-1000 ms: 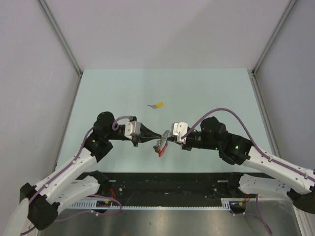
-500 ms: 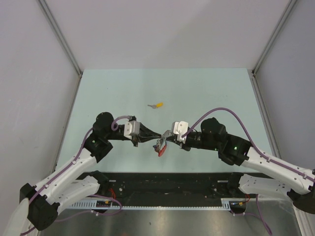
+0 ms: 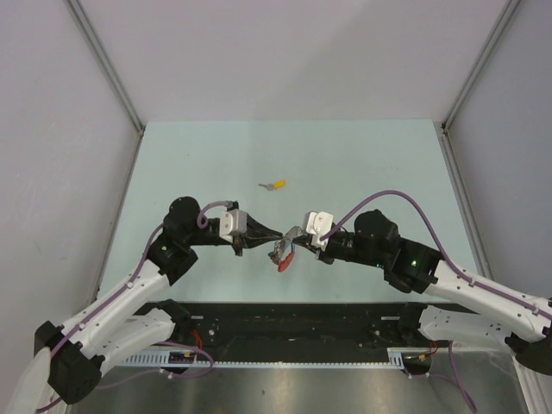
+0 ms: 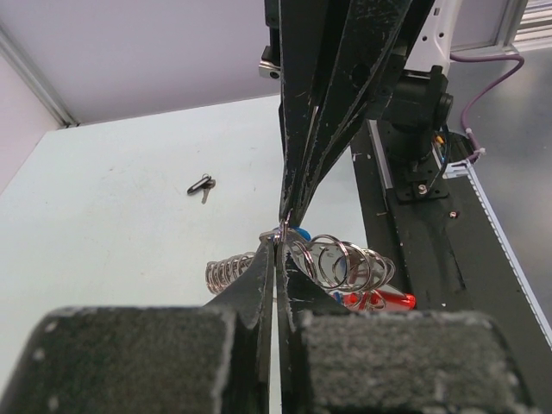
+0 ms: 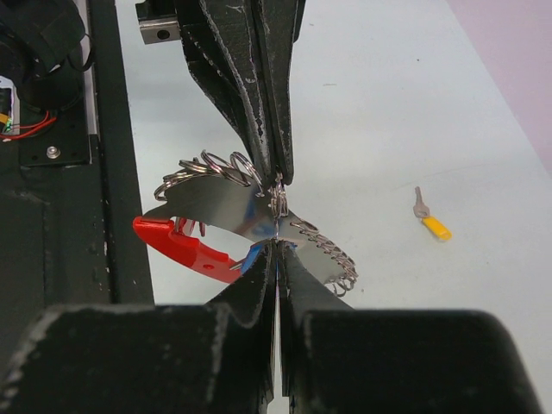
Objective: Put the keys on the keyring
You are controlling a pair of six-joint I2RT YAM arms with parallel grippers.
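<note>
Top external view: the two arms meet nose to nose just short of the middle of the table [image 3: 371, 164]. The left gripper [image 3: 273, 234] reaches in from 9 o'clock and the right gripper [image 3: 294, 232] from 3 o'clock, their tips almost touching. The keyring [image 3: 279, 249] hangs bunched between and just below those tips. Its long axis runs roughly from 12 to 6 o'clock, with the red strap loop [image 3: 285, 265] at the 6 o'clock end, pointing toward the arm bases.

The left wrist camera shows the left claw's fingers clenched to a hairline gap, nipping a small silver ring at their tips. The ring coils spread toward 3 o'clock of them and the chain [image 4: 226, 272] trails toward 9 o'clock.

The right wrist camera shows the right claw clenched too. A thin silver edge stands between its fingers and the blue cap of the blue-capped key [image 5: 252, 257] peeps out just beside them. Which way that key's blade points I cannot tell. In this view the bundle lies crosswise, the red strap at 9 o'clock and the chain at 3 o'clock.

The yellow-capped key [image 3: 276, 185] lies alone on the table at 12 o'clock of the grippers, well apart from them. Its long axis runs from 9 to 3 o'clock, with the yellow cap toward 3.
</note>
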